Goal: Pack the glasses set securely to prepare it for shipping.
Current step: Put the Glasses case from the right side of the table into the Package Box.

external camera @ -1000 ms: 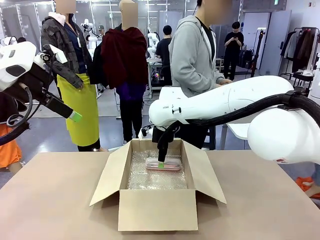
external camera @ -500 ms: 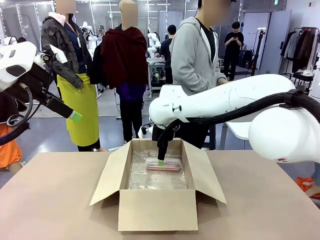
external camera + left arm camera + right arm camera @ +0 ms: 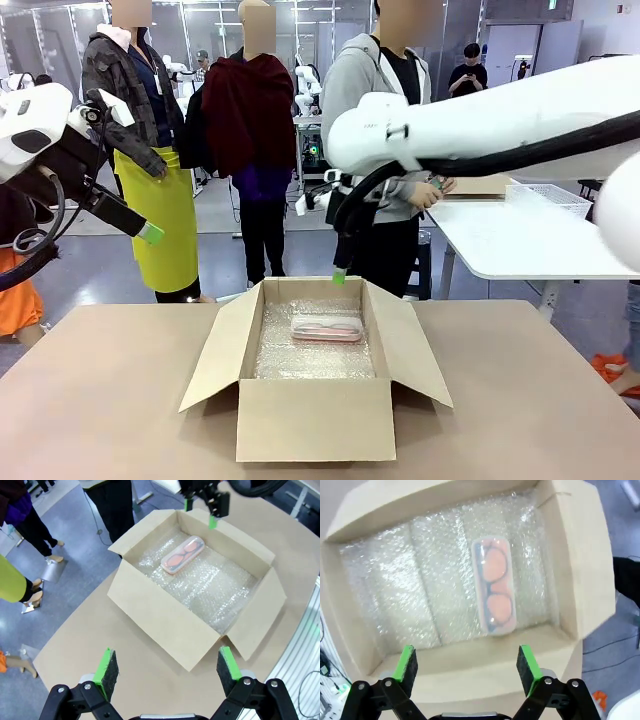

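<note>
Moved: right claw [image 3: 340,272] has lifted off the pink case [image 3: 327,327] and out of the box [image 3: 315,420]; the case stayed put.
Right claw: fingers apart, empty, above the box.
Left claw: [image 3: 166,667] fingers apart, empty, held high at the left, well apart from the box.
Pink case: flat on the bubble wrap [image 3: 300,365], near the far wall.
Step in hand: probably clearing the box for the next piece; best to rise straight until the fingers are past the flaps, then swing away.
Right wrist view: looks straight down, so the glasses show through the clear lid.
Front view: gives the gap between claw and rim.
</note>
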Available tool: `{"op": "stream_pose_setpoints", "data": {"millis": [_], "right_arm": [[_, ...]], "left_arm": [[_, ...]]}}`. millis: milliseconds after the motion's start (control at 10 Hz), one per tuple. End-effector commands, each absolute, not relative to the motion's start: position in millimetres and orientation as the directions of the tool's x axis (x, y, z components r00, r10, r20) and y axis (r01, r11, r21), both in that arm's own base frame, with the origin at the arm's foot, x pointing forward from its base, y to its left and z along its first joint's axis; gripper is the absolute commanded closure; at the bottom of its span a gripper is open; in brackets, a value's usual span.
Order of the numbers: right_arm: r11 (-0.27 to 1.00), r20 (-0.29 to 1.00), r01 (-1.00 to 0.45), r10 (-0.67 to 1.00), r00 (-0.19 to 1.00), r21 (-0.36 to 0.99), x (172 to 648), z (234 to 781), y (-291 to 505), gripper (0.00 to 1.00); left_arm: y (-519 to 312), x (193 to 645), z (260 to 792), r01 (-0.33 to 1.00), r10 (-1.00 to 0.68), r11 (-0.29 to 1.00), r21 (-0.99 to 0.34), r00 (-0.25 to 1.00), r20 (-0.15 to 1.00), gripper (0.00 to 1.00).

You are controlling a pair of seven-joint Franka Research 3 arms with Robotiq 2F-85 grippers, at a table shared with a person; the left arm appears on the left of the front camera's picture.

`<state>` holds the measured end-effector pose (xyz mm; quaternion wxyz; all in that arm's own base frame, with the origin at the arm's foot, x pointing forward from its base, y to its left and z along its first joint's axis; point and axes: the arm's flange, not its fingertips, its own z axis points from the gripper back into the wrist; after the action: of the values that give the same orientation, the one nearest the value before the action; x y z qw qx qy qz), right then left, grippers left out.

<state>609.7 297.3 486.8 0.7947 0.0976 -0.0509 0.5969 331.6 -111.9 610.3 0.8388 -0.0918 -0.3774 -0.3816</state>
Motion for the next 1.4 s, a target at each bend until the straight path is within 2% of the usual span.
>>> {"op": "stream_pose_setpoints", "data": {"millis": [0,400,600,1000,1300], "right_arm": [[0.386,0.23,-0.918,0.889,0.395,0.087,563.2,491.2,260.9,0.0],[0.533,0.452,-0.846,0.753,0.477,0.006,473.9,524.7,203.7,0.0],[0.629,0.456,-0.777,0.693,0.558,-0.005,444.4,536.0,174.2,0.0],[0.858,0.443,-0.513,0.473,0.762,-0.035,385.3,573.9,96.1,0.0],[0.92,0.466,-0.39,0.362,0.807,-0.04,348.0,588.5,68.6,0.0]], "left_arm": [[-110.6,331.4,611.8,0.71,-0.573,0.69,0.139,0.419,0.705,0.0],[-110.6,331.4,611.8,0.71,-0.573,0.69,0.139,0.419,0.705,0.0],[-110.6,331.4,611.8,0.71,-0.573,0.69,0.139,0.419,0.705,0.0],[-110.6,331.4,611.8,0.71,-0.573,0.69,0.139,0.419,0.705,0.0],[-110.6,331.4,611.8,0.71,-0.573,0.69,0.139,0.419,0.705,0.0]]}}
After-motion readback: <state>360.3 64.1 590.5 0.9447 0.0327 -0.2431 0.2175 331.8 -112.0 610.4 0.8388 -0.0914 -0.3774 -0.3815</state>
